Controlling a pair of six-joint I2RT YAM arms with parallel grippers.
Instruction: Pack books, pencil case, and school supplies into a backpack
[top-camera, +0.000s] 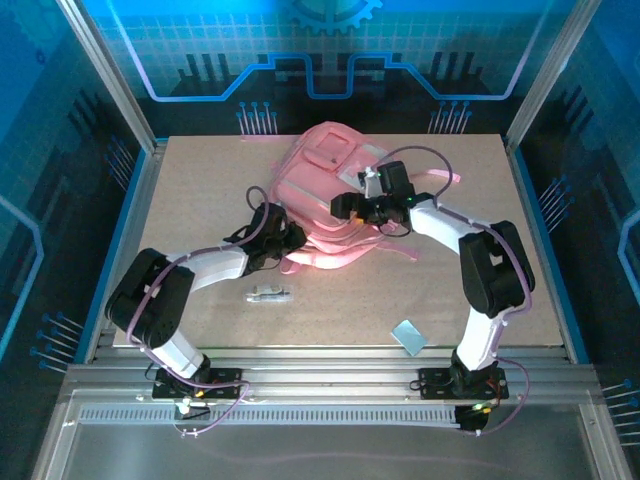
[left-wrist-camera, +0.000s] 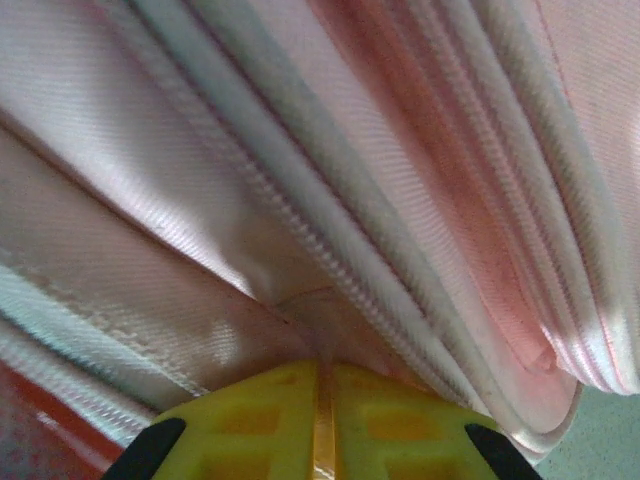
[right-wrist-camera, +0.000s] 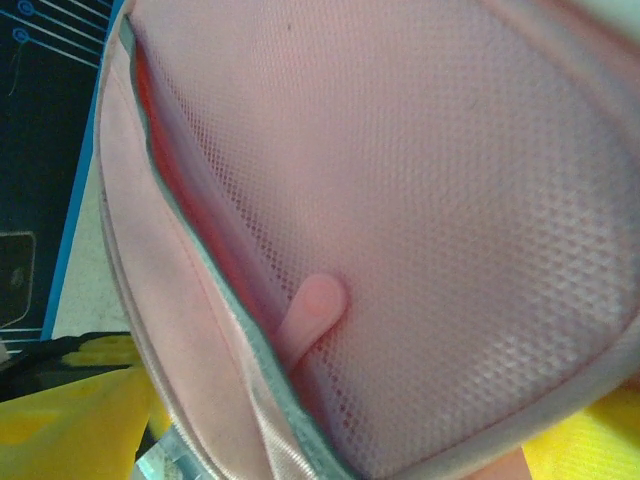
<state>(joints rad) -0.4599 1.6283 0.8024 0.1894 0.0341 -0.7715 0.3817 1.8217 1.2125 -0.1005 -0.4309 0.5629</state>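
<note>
Beige table (top-camera: 200, 180), blue-walled cell. Nearest us, blue rectangle (top-camera: 407, 336) and pen (top-camera: 268, 294) lie loose, unpacked. Left claw (top-camera: 284, 238) is clamped on the backpack (top-camera: 325, 160) near edge, mid-table; right claw (top-camera: 365, 207) gapes wide over its mesh. We judge the step in hand is opening it. Next: spread that mouth, then fetch supplies.

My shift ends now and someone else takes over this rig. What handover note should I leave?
Left gripper: shut on a fold of the backpack, at its left edge.
Right gripper: open, above the backpack's mesh panel.
On the table: pen-like stick and pale blue rectangle, both near the arms.
Done: cannot tell what is inside the backpack.
Left: pack the stick and the rectangle.
</note>
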